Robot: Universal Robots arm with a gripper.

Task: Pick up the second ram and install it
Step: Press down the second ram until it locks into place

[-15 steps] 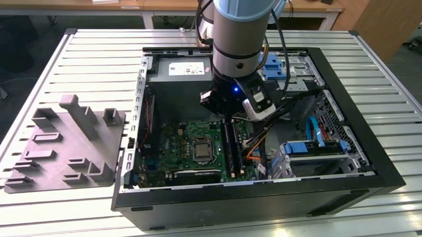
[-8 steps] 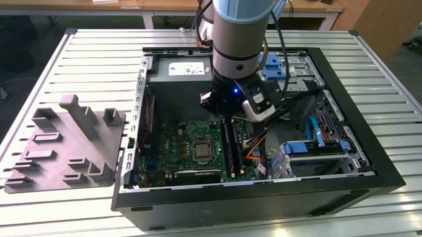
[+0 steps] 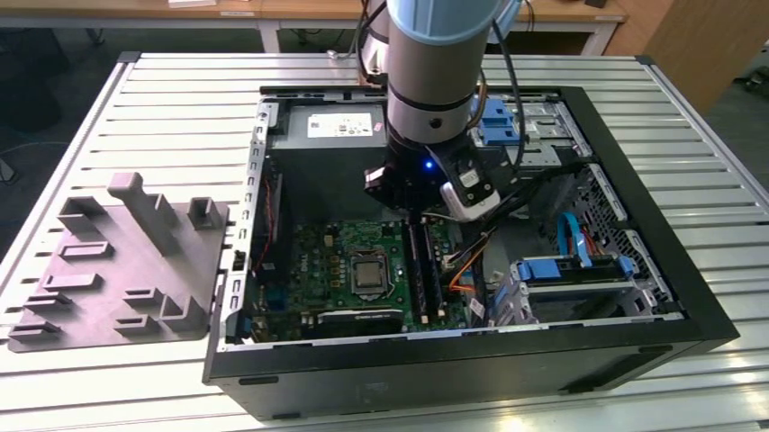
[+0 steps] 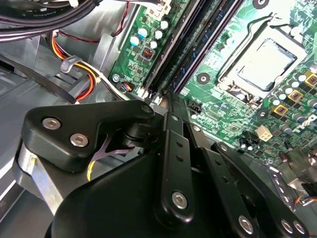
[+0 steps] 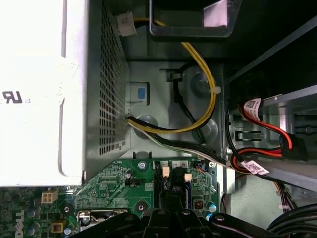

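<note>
One gripper [image 3: 415,216] hangs low in the computer case [image 3: 481,364], right over one end of the long slots [image 3: 419,270], where the dark-blue ram [image 4: 193,49] seems to stand on edge, running straight away from it; whether it grips anything, I cannot tell.

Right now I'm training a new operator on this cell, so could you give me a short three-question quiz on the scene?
1. True or false: the gripper is outside the case.
2. In the exterior view, the grey fixture lies: A) left of the case B) right of it C) inside it.
3. What sits beside the RAM slots, on the exterior view's left?
Key: 1 false, it is inside the case, at the slots; 2 A; 3 the CPU socket.
</note>
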